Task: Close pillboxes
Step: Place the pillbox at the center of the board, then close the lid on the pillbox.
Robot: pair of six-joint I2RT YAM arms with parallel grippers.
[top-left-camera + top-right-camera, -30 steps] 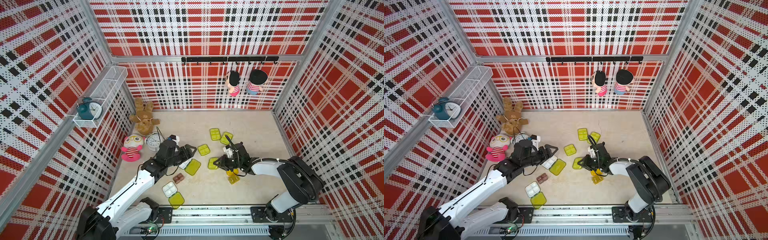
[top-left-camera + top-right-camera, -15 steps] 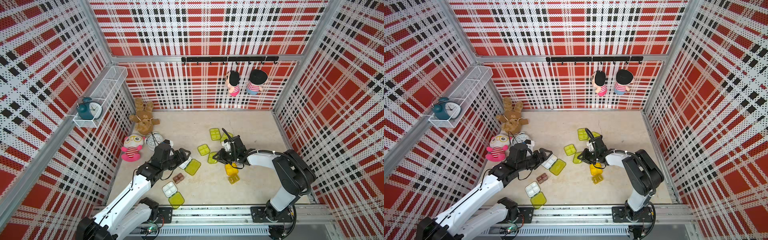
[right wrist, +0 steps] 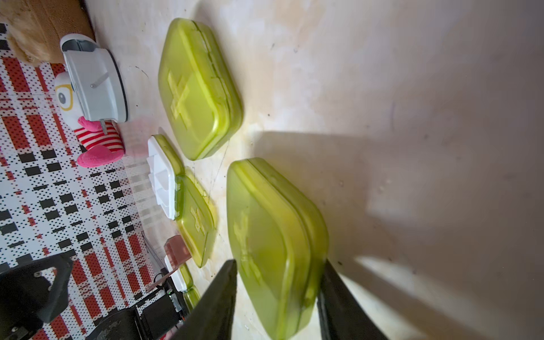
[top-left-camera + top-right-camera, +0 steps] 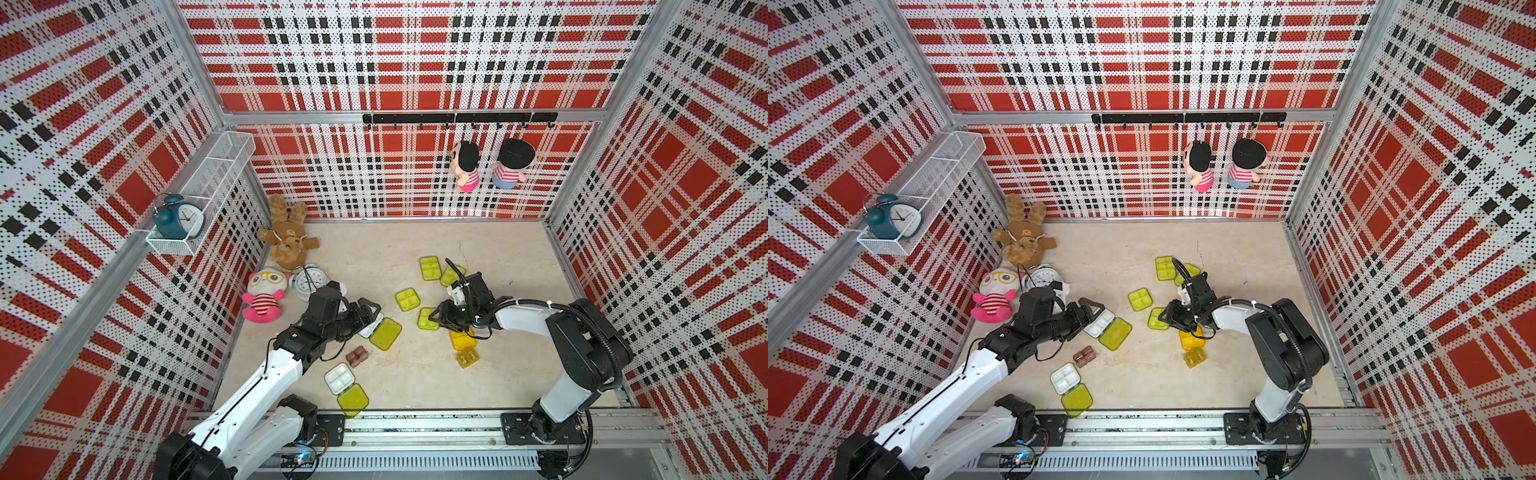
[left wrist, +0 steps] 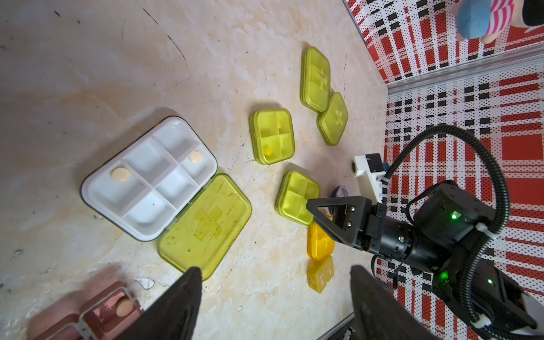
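Note:
Several pillboxes lie on the beige floor. My left gripper (image 4: pixel 376 315) (image 5: pixel 272 282) is open with bare floor between its fingers, hovering at an open pillbox: white tray (image 5: pixel 150 176), lime lid (image 5: pixel 206 220) flat beside it. My right gripper (image 4: pixel 436 318) (image 3: pixel 278 265) stands open astride a closed lime pillbox (image 3: pixel 270 229) (image 4: pixel 428 319), with a gap at one finger. In front of it lie an orange pillbox (image 4: pixel 462 340) and a small amber one (image 4: pixel 468 358). A brown pillbox (image 4: pixel 357 356) and a second open pillbox (image 4: pixel 340 378) lie nearer the front. A round navy one (image 5: pixel 341 192) peeks out by the right gripper.
Three more closed lime pillboxes (image 4: pixel 407 299) (image 4: pixel 430 268) (image 4: pixel 452 275) lie toward the back. A pink plush (image 4: pixel 264 297), a white alarm clock (image 4: pixel 305 282) and a brown teddy (image 4: pixel 286 245) crowd the left wall. A metal rail (image 4: pixel 415 419) runs along the front edge.
My right gripper's jaws have widened around the closed lime pillbox, and its arm has shifted. My left gripper has drawn back slightly toward the front, still open.

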